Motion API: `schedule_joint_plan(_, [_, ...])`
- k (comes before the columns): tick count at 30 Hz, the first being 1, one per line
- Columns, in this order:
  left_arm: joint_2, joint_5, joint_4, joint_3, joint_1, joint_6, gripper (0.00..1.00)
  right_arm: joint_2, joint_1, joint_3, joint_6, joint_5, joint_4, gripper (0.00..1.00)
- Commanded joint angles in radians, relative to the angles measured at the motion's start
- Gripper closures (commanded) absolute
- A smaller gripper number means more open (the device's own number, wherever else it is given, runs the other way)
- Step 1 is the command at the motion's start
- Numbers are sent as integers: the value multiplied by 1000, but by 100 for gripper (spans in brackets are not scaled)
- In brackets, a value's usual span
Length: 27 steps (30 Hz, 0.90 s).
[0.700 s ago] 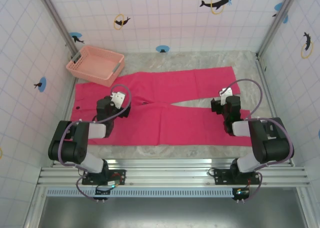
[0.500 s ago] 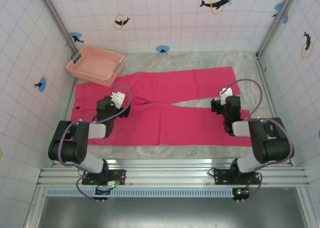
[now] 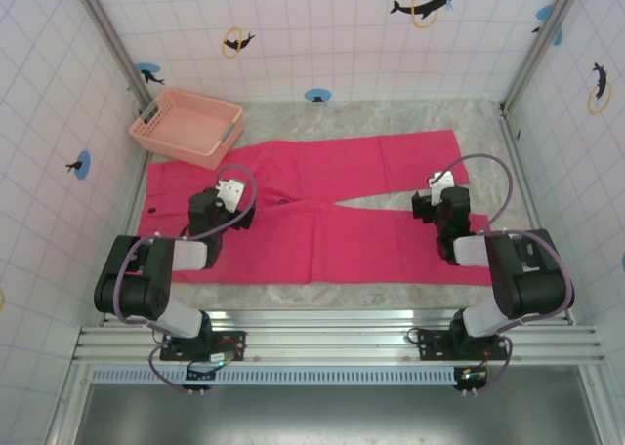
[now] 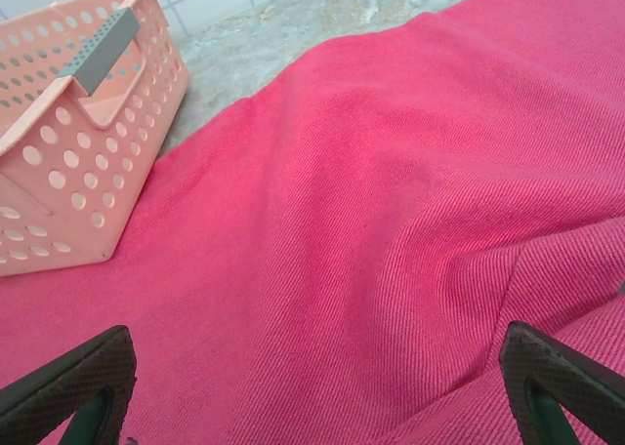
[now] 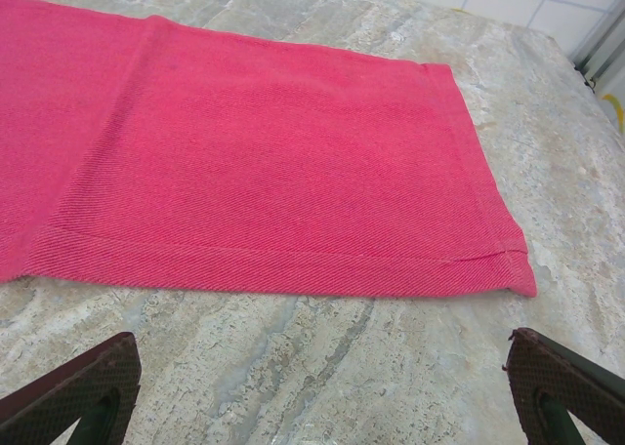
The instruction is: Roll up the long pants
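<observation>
Pale pink lattice basket (image 3: 181, 144) with grey handle (image 4: 103, 50) at the far left of a grey marbled table (image 3: 479, 118), enclosed by white tiled walls (image 3: 322, 50) bearing dolphin stickers (image 3: 420, 4).

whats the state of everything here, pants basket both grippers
long pants, laid flat and unrolled, legs spread apart
basket, upright, looks empty, at the pants' waist end
left gripper, open, holding nothing, over the pants
right gripper, open, holding nothing, over bare table by a leg hem
</observation>
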<state>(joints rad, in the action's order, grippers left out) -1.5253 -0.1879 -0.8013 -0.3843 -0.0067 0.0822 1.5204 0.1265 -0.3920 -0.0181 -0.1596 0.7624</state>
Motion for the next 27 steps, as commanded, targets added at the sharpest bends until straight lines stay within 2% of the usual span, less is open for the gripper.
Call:
schedule_joint_plan(1, [13,29,-8,-26,-1,7,3,-3,-1,-25,1,-1,33,1])
schedule_joint_plan(5, [27,88,12,-41,-1,-16,3,-15,7,-32,8,-20,22,1])
schedule_joint_plan(6, [62,113,88,-71,-2,-28,2,-48,17,-73,9,-54,-79,1])
schedule_joint_plan(8, [167,181,452,-240,-5,-32,2,-121,41,-306,9,-134,-564,1])
schedule_joint_plan(10, [214,350,767,-451,-11,-67,3,-99,92,-562,44,-206,-959,1])
schedule_joint_plan(11, [216,434,940,-576,-11,-74,3,-74,130,-672,103,-199,-1149,1])
schedule_joint_plan(13, [183,556,1208,-811,-12,-32,3,-50,239,-810,206,-232,-1381,0])
schedule_joint_plan(15, [141,668,1405,-981,-12,7,2,-100,375,-795,238,-265,-1450,1])
schedule_joint_plan(16, [128,724,1476,-1047,-13,36,3,-119,438,-785,230,-246,-1501,3])
schedule_joint_plan(18, [141,796,1541,-1075,-18,81,2,-133,533,-759,203,-152,-1570,11])
schedule_joint_plan(20, [197,803,1566,-1035,-21,98,3,-134,613,-705,172,-82,-1590,15])
schedule_joint_plan(23, [303,740,1586,-932,-21,57,3,-131,728,-640,118,-60,-1589,17])
schedule_joint_plan(24, [334,720,1609,-911,-21,31,2,-132,769,-627,104,-58,-1591,19])
schedule_joint_plan(27, [389,756,1712,-900,-21,-104,2,-133,881,-608,62,-51,-1615,19])
